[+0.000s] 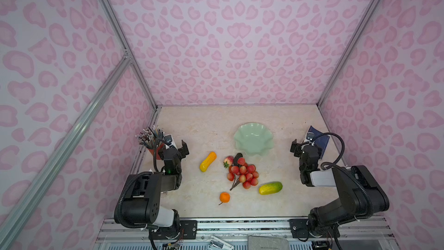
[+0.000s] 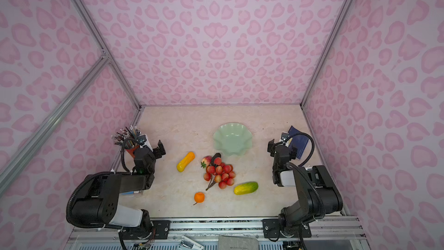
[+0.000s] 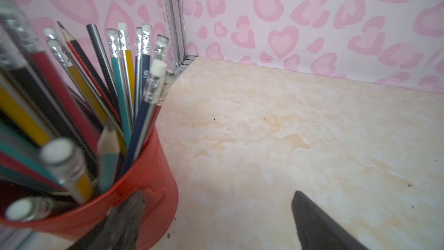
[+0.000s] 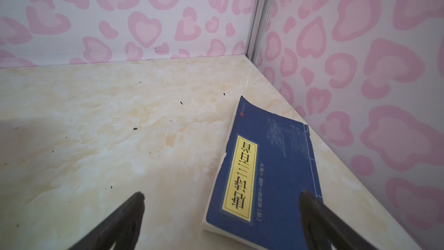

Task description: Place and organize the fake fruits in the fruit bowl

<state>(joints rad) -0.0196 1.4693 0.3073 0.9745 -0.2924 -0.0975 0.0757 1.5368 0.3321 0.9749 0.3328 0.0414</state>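
The fruit bowl [image 1: 253,140], a shallow, glossy mint-green dish with a wavy scalloped rim, is set toward the back of the marbled cream counter [image 1: 192,128]. All the fake fruits are laid on the counter in front of it, outside its rim. The knobbly red berry bunch [image 1: 243,173] is spread at the centre. The dark avocado shape [image 1: 237,158] and the pink-red strawberry [image 1: 228,160] are pressed against its far edge. The smooth, elongated orange-yellow fruit [image 1: 208,161] is placed apart to the left. The yellow-green oval [image 1: 270,188] and the small stemmed orange [image 1: 224,197] are placed nearer the front.

The left end effector [image 3: 216,198] is held wide open beside a red plastic cup [image 3: 149,183] packed with eraser-tipped pencils [image 3: 120,68]. The right end effector [image 4: 222,196] is likewise spread wide above a blue, yellow-labelled book [image 4: 276,164].
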